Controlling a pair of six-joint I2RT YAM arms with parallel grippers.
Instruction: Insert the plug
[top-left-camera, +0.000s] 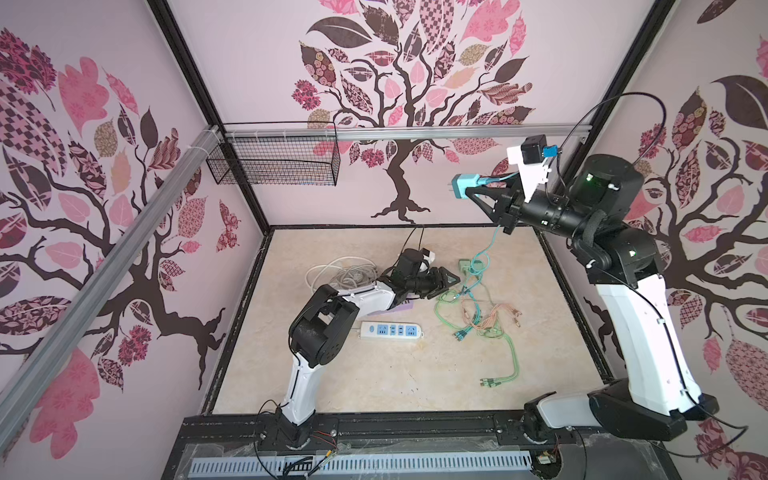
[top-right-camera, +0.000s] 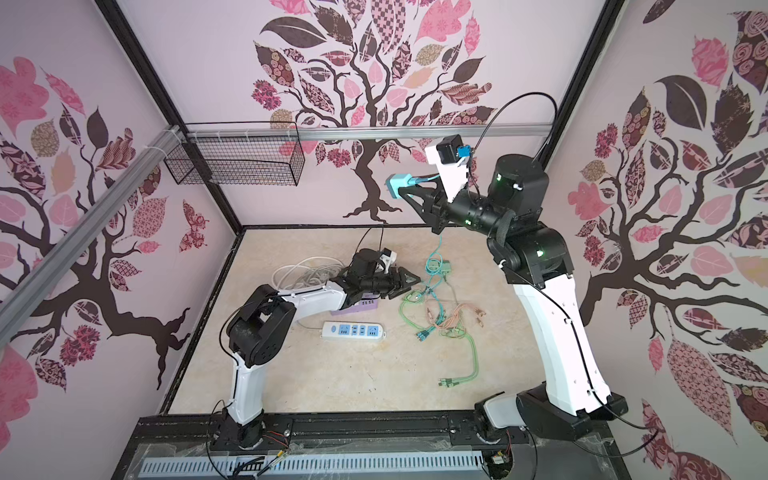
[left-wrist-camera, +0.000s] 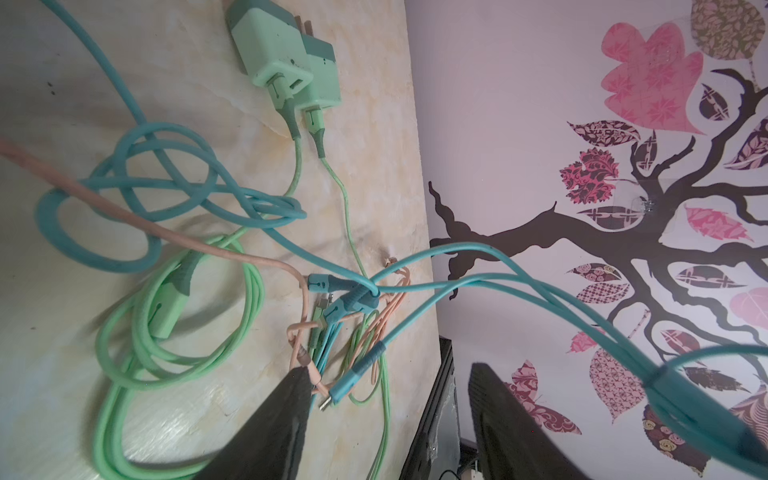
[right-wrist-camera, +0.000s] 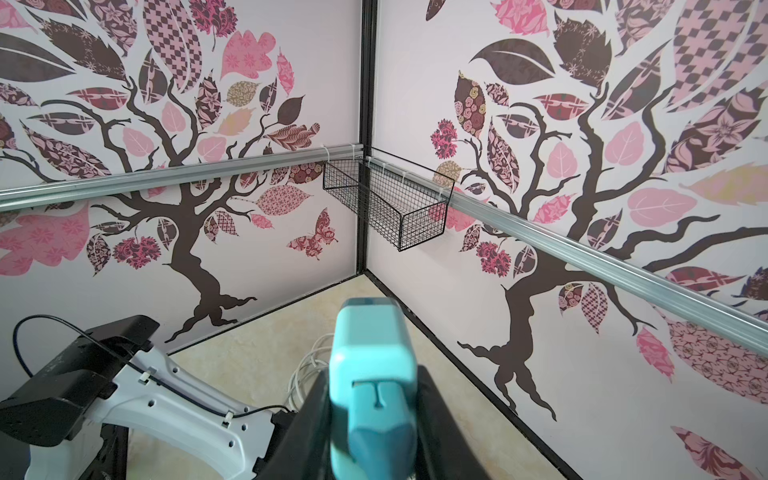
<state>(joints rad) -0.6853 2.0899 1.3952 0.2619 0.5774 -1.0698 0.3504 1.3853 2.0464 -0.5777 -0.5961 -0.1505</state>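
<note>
Clamping a square teal plug, the right gripper hangs high beyond the white power strip. Behind that strip the left gripper has its jaws apart over the beige marbled table. The walls carry tree patterns.

You will find no text, brand, number or sign that can be read in any view. The white power strip shows you only blue socket panels and a round blue button at one end, and any print on it is too small to make out. The teal plug, raised well above the strip, and the green chargers on the floor beyond the strip show you plain faces with no legible marking.
</note>
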